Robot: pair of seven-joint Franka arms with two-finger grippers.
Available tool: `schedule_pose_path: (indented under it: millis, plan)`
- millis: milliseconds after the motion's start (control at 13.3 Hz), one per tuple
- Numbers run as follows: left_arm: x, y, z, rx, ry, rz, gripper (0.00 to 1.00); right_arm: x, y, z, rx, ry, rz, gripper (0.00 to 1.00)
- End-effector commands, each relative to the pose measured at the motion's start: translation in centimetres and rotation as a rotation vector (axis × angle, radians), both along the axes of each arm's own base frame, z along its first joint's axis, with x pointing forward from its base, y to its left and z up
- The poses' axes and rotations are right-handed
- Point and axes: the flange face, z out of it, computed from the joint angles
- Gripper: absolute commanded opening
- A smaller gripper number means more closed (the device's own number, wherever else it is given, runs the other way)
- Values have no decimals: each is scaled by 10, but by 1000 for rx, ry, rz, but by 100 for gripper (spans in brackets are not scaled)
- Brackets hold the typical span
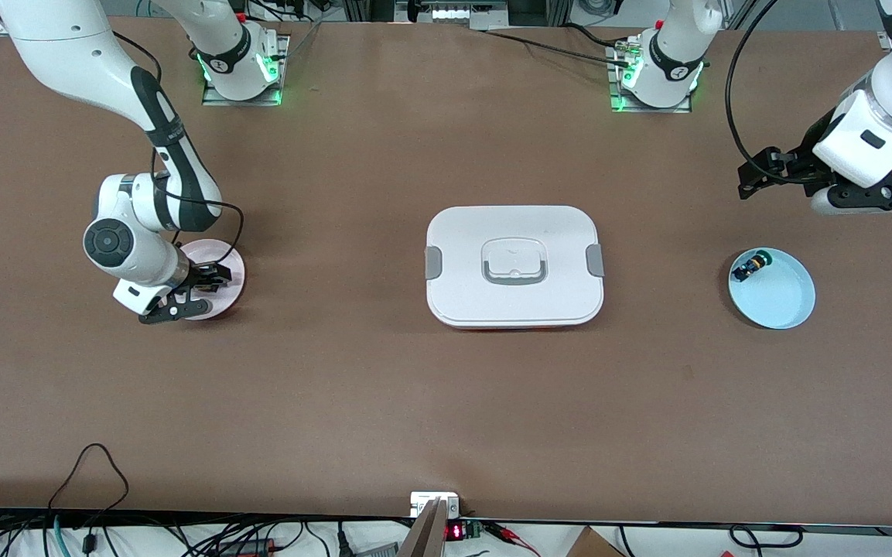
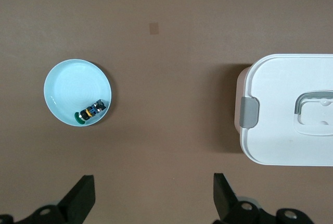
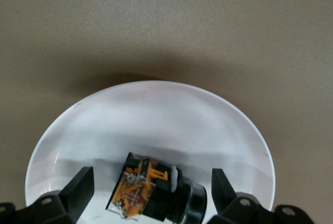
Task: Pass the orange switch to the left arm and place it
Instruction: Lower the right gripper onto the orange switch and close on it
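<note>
Both sets of jaws gape wide and grip nothing; right gripper (image 3: pixel 151 195) is down low over the pink plate (image 1: pixel 230 263), fingers (image 3: pixel 78 185) straddling the orange switch (image 3: pixel 156 193) without touching it; the switch lies on its side in that plate, orange body at one end, dark cap at the other; landmark is the box (image 1: pixel 514 267), white, lid on, grey latches at each end, mid-table; the pink plate sits well away from the box, toward my right arm's end; left gripper (image 2: pixel 153 195) hangs high in the air toward my left arm's end, over bare table beside the blue plate (image 1: pixel 782 305); that plate is well apart from the box too; in it, by the rim, lies a black-and-blue switch (image 1: pixel 747 268) with a greenish cap; table (image 1: pixel 384 402) is brown.
</note>
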Motion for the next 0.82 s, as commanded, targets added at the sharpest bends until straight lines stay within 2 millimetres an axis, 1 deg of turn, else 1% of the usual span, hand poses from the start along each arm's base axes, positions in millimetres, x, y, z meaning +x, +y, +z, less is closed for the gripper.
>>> schedule_pose_path:
  millis: [0,225,600,750]
  plan:
    - [2,-1,5,8,-8,-26,100,1,-2,0,14,-10,-17,100]
    - [2,-1,5,8,-8,-26,100,-1,-2,-1,10,-10,-109,100]
    - [2,-1,5,8,-8,-26,100,-7,-2,-4,7,0,-136,100]
    - [2,-1,5,8,-8,-26,100,-10,-7,-6,6,6,-144,100]
